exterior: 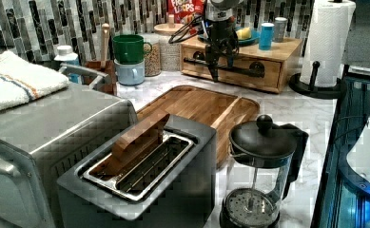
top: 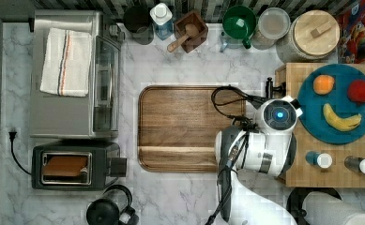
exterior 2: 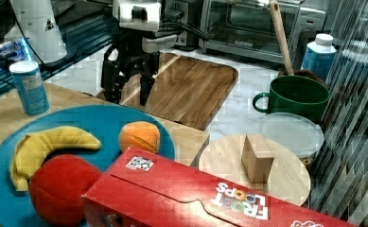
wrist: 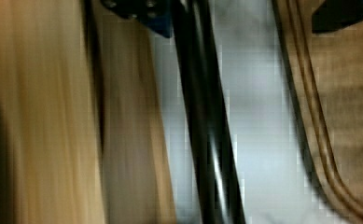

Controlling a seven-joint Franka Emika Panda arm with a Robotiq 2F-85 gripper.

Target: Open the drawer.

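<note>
the gripper (exterior: 221, 69) hangs over the front of the drawer (exterior: 230, 70), fingers pointing down. in the left view one finger (exterior: 213, 71) stands in front of the black bar handle (exterior: 239, 69) and the other is just behind it, so the bar lies between the two fingers; they are spread apart and not yet pressed on it. the wrist view shows the handle (wrist: 207, 135) running between the fingertips, with the light wood front on one side and the brown wooden tray (wrist: 342, 116) on the other. the drawer sits closed in its boxy unit (top: 311, 178), under the blue plate (top: 311, 112).
</note>
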